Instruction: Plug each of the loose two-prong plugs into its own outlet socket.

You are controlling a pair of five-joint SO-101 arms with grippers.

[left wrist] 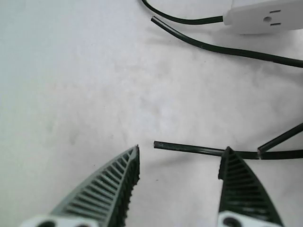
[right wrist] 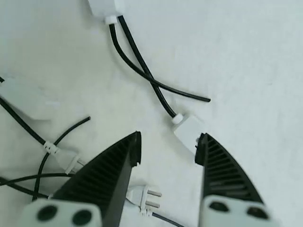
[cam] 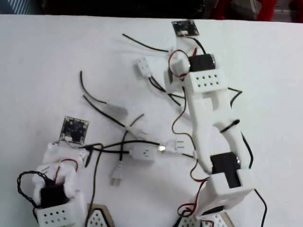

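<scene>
My left gripper [left wrist: 182, 149] is open low over the table, near a cut black cable end [left wrist: 163, 145] lying between its fingertips. Farther off lies a white outlet socket [left wrist: 265, 16] [cam: 144, 152], face up, with a white two-prong plug [cam: 177, 145] lying against its side. A white two-prong plug [cam: 116, 177] lies loose in front of it. My right gripper [right wrist: 169, 136] [cam: 173, 75] is open at the far side. A small white socket block [right wrist: 185, 128] sits just off one fingertip. A white two-prong plug [right wrist: 147, 196] lies beneath the fingers.
Another white socket [cam: 143, 67] [right wrist: 104, 7] lies at the back, and a pale one [cam: 116, 111] [right wrist: 28, 101] at mid table. Black cables [cam: 102, 111] cross the white table between them. The right arm [cam: 208, 118] stretches across the table's right half.
</scene>
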